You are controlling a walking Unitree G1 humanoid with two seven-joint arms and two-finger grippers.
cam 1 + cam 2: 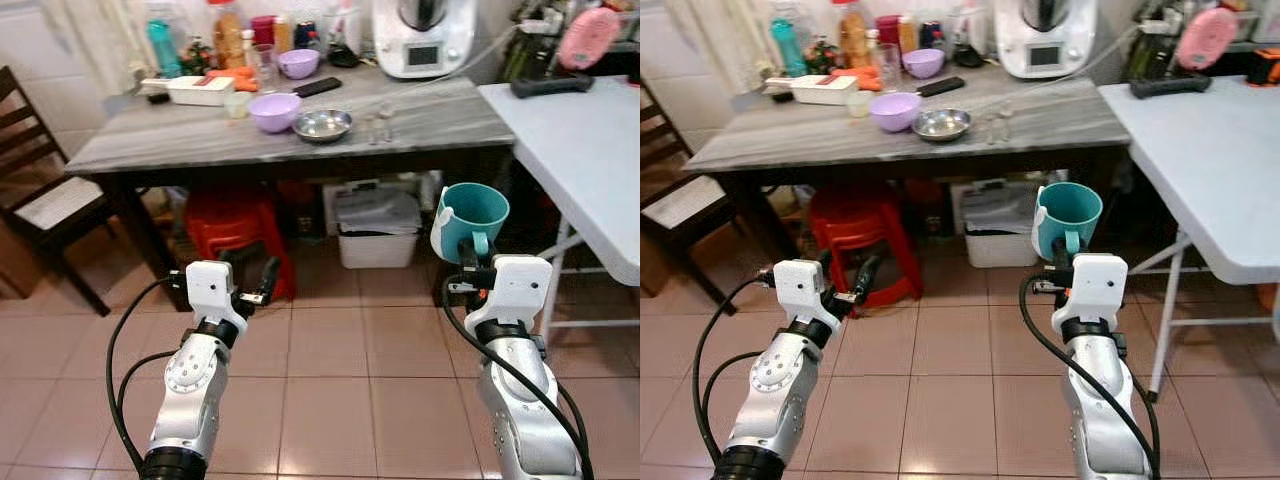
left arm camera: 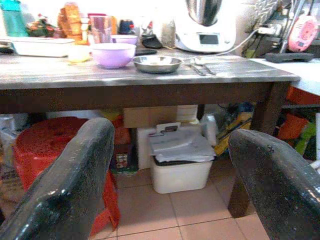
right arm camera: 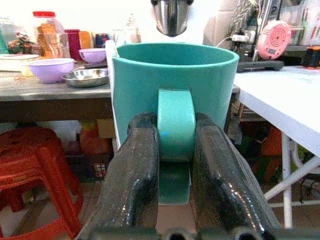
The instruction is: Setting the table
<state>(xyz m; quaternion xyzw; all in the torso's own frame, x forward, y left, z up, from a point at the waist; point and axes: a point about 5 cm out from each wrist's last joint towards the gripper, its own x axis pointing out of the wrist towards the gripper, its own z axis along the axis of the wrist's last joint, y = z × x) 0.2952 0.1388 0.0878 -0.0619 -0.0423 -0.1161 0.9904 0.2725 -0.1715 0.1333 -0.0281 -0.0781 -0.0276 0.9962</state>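
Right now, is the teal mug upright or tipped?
Upright. The mug has its rim level and opening upward, and the right gripper is shut on its handle. Contents cannot be told.

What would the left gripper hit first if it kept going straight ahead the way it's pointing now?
Probably the metal bowl on the table: the open left gripper aims just above the tabletop, towards it. Depth is unclear, so that's a judgement.

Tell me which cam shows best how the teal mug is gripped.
Right wrist view: the right gripper pinches the teal mug by its handle, fingers on either side. Both eye views show the mug upright above the wrist, short of the table, the grip itself barely visible.
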